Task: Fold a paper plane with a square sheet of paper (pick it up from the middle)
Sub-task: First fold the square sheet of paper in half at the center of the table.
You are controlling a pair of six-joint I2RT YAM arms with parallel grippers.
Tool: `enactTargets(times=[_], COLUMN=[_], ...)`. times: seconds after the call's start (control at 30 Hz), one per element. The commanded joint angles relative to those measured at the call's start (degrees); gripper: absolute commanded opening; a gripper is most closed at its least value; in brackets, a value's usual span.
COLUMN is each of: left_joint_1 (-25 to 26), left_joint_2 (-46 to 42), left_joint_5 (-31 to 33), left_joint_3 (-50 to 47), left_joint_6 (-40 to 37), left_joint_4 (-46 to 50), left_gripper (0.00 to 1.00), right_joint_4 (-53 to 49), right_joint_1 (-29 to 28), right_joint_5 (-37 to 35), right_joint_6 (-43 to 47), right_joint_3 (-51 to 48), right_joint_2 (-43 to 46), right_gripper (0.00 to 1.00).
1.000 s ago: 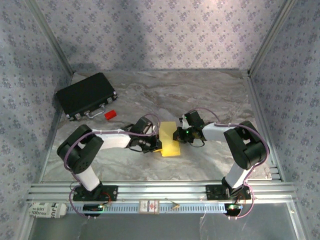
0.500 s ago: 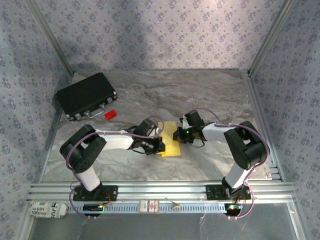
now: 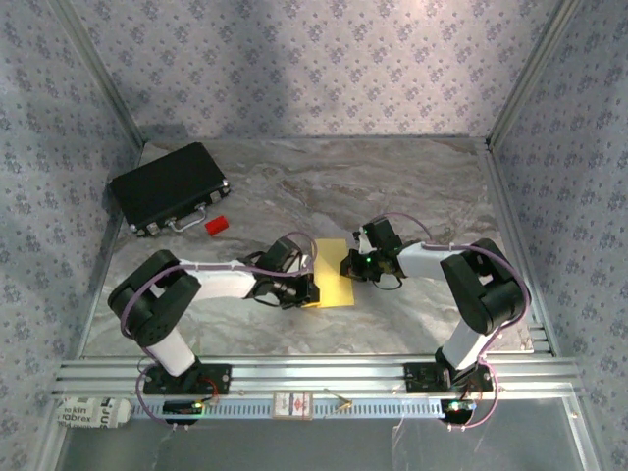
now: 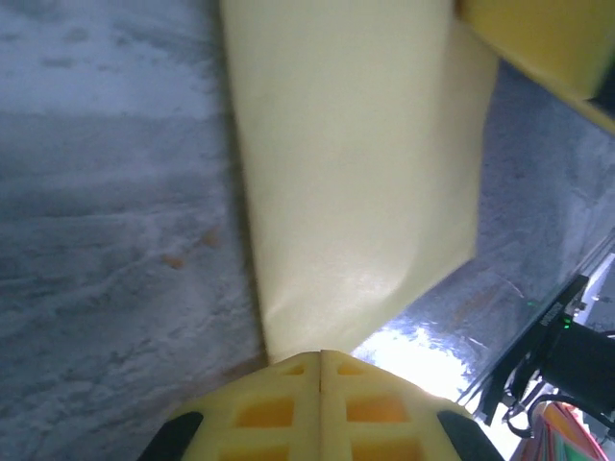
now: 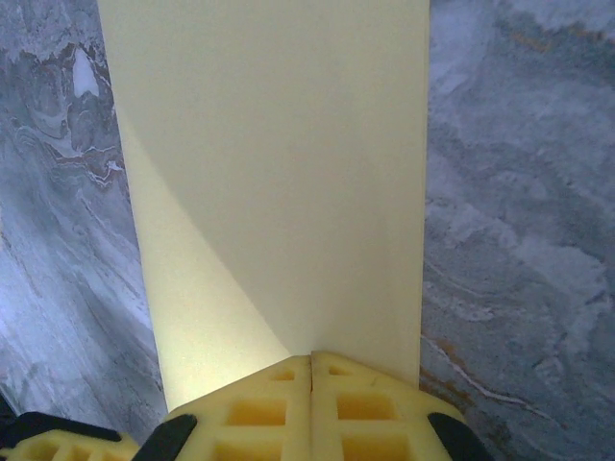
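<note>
The square sheet of paper (image 3: pixel 332 275) lies yellow on the marble table, folded into a narrow oblong. A diagonal shadow edge crosses the paper (image 5: pixel 279 173) in the right wrist view. My left gripper (image 3: pixel 312 291) is shut, its tips (image 4: pixel 320 353) resting on the near left corner of the paper (image 4: pixel 356 173). From the other side my right gripper (image 3: pixel 345 265) is shut too, its tips (image 5: pixel 310 357) pressing midway across the paper's width. Nothing sits between either pair of fingers. The right gripper's yellow finger (image 4: pixel 548 43) shows beyond the paper in the left wrist view.
A black case (image 3: pixel 169 186) lies at the back left, with a small red block (image 3: pixel 216 225) just in front of it. Metal rails (image 3: pixel 314 373) run along the near edge. Patterned walls close in the back and both sides.
My left gripper has slid a little along the paper's left side toward its near corner, and the left elbow has shifted. The right arm and the paper have hardly moved.
</note>
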State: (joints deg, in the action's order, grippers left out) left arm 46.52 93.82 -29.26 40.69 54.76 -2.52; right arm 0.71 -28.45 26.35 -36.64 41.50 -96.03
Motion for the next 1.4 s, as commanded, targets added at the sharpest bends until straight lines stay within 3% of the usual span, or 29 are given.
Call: enactTargets(times=[0.0, 0.3, 0.67, 1.03, 1.2, 1.37], left_joint_1=[0.33, 0.60, 3.24, 4.92, 3.24, -1.09], left_joint_2=[-2.06, 2.76, 2.53, -3.70, -8.83, -6.18], left_joint_5=[-0.92, -2.84, 1.38, 6.78, 7.77, 3.09], left_joint_3=[2.37, 1.46, -3.81, -1.00, 0.77, 1.95], left_joint_6=[1.27, 2.98, -1.67, -3.25, -2.91, -0.09], left_joint_4=[-1.63, -5.69, 2.20, 9.12, 7.39, -0.69], left_gripper=[0.04, 0.05, 0.04, 0.02, 0.04, 0.04], right_joint_4=[-10.81, -10.82, -11.08, -11.78, -12.40, -12.41], right_joint_1=[0.15, 0.23, 0.15, 0.15, 0.11, 0.06], right_joint_5=[-7.53, -7.53, -7.75, -7.60, -7.71, -7.80], right_joint_6=[-0.71, -0.62, -0.51, 0.07, 0.17, 0.17], right_joint_3=[-3.39, -3.24, -3.14, -2.40, -1.95, -1.99], right_joint_2=[-2.16, -2.50, -3.00, -2.94, -3.04, -3.05], right_gripper=[0.00, 0.00, 0.00, 0.00, 0.00, 0.00])
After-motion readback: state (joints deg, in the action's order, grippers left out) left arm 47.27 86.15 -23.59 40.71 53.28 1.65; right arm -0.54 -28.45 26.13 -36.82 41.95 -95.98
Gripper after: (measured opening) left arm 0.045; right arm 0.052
